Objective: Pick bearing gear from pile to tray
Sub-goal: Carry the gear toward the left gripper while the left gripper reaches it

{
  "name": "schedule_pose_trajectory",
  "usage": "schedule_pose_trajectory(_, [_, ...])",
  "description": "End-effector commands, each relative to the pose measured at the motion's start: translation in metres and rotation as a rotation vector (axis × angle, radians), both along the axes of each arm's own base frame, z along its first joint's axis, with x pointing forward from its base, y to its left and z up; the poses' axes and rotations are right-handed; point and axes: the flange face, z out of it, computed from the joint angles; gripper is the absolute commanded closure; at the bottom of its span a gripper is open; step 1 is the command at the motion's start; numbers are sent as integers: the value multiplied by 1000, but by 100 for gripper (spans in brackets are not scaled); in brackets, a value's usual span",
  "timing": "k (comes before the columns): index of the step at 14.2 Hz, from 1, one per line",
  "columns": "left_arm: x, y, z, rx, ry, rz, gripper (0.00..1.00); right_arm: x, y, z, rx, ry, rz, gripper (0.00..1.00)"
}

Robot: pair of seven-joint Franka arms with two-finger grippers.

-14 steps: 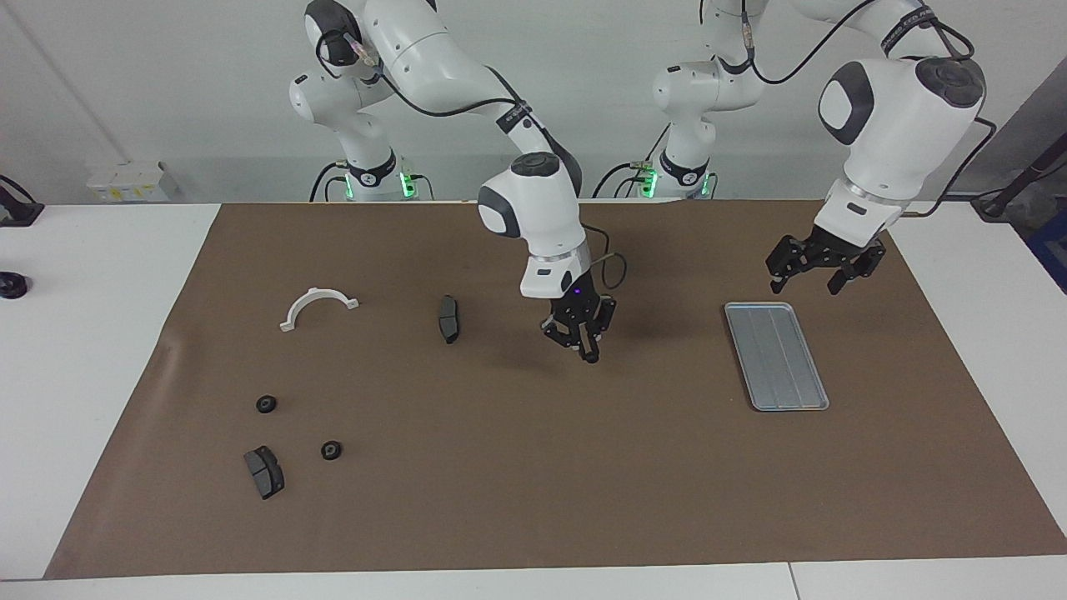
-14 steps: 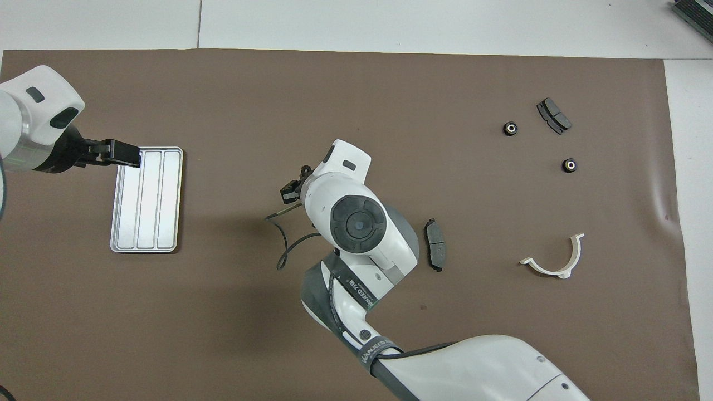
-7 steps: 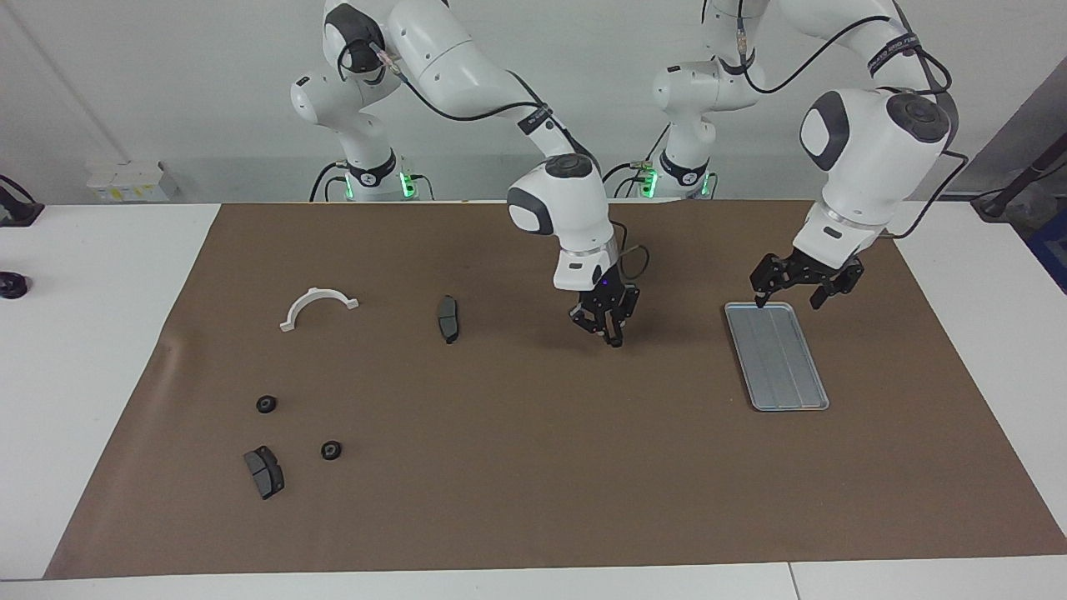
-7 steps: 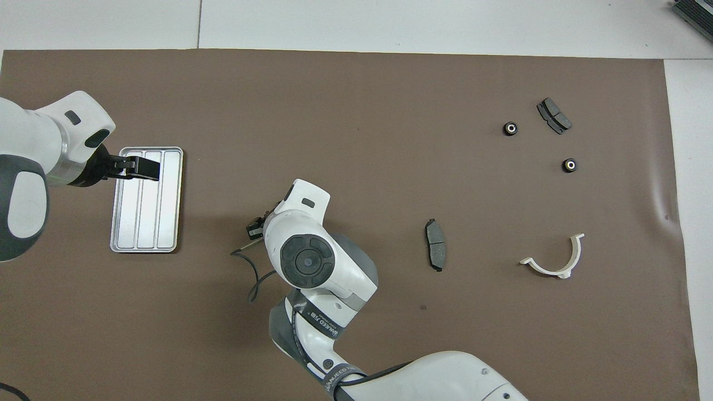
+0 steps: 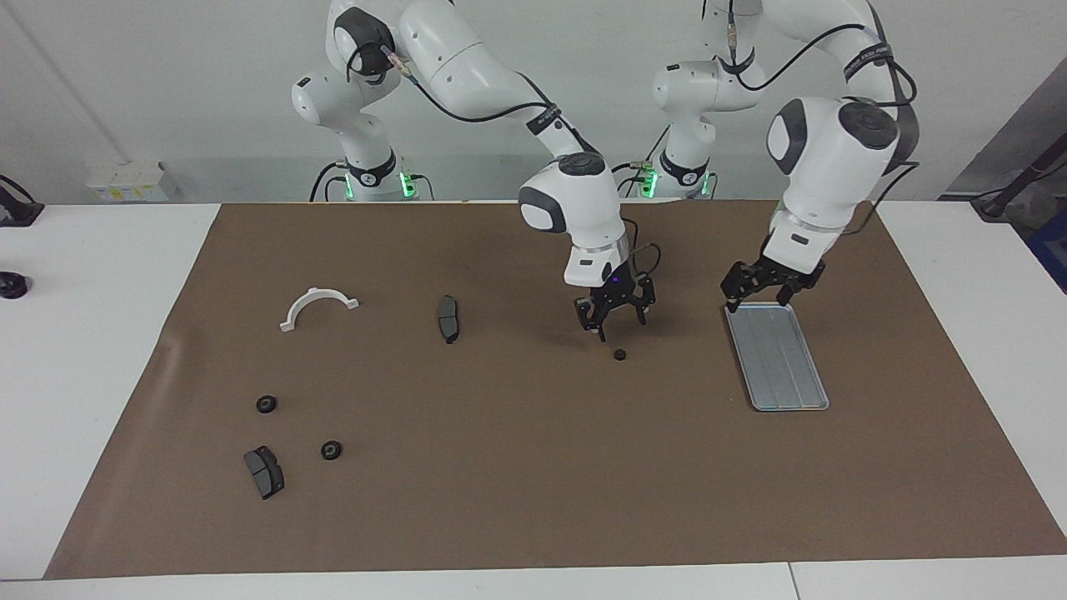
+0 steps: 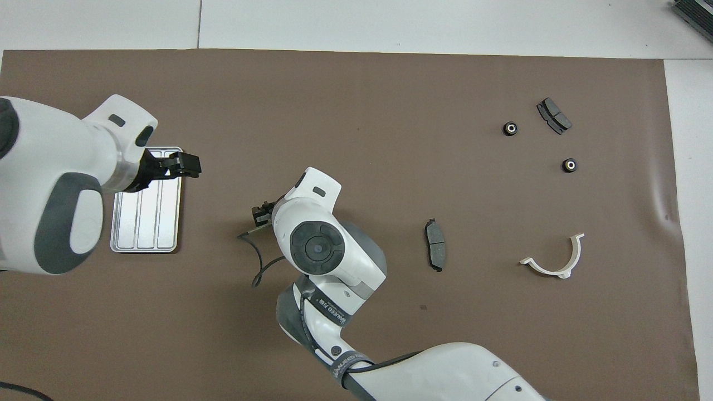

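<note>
Gear (image 5: 619, 354) now dropped on mat (image 5: 533, 467) — right gripper (image 5: 615, 319) opened; tray (image 5: 788, 377) unreached

A small black gear (image 5: 619, 354) lies on the mat near the silver tray (image 5: 776, 357).

My right gripper (image 5: 615, 317) has carried on toward the tray (image 5: 777, 357) end of the mat and spread its fingers, and the small black gear (image 5: 619, 354) it was pinching now lies on the brown mat (image 5: 533, 467) just under it, well short of the tray. My left gripper (image 5: 760, 286) has come down and in, still high above the tray's end farthest from the robots.
</note>
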Motion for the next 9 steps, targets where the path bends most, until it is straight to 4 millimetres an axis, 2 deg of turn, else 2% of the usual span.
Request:
schedule_pose_trajectory(1, [2, -29, -26, -17, -37, 54, 0, 46, -47, 10, -48, -9, -14, 14])
schedule_pose_trajectory(3, [-2, -65, -51, -7, -11, 21, 0, 82, -106, 11, -102, 6, -22, 14])
schedule_pose_trajectory(5, [-3, -106, -92, 37, -35, 120, 0, 113, -169, 6, -154, 14, -11, 14])
schedule_pose_trajectory(6, [-5, -121, -114, 47, -39, 162, 0, 126, -199, 5, -169, 11, -11, 14])
schedule_pose_trajectory(7, [-11, -137, -136, 49, -26, 173, 7, 139, -230, 5, -187, 6, -10, 14])
schedule_pose_trajectory(8, [-13, -146, -145, 42, -26, 175, 19, 148, -253, 5, -205, -4, 9, 15])
schedule_pose_trajectory(9, [-13, -146, -148, 41, -24, 177, 29, 154, -270, 6, -224, -12, 41, 16])
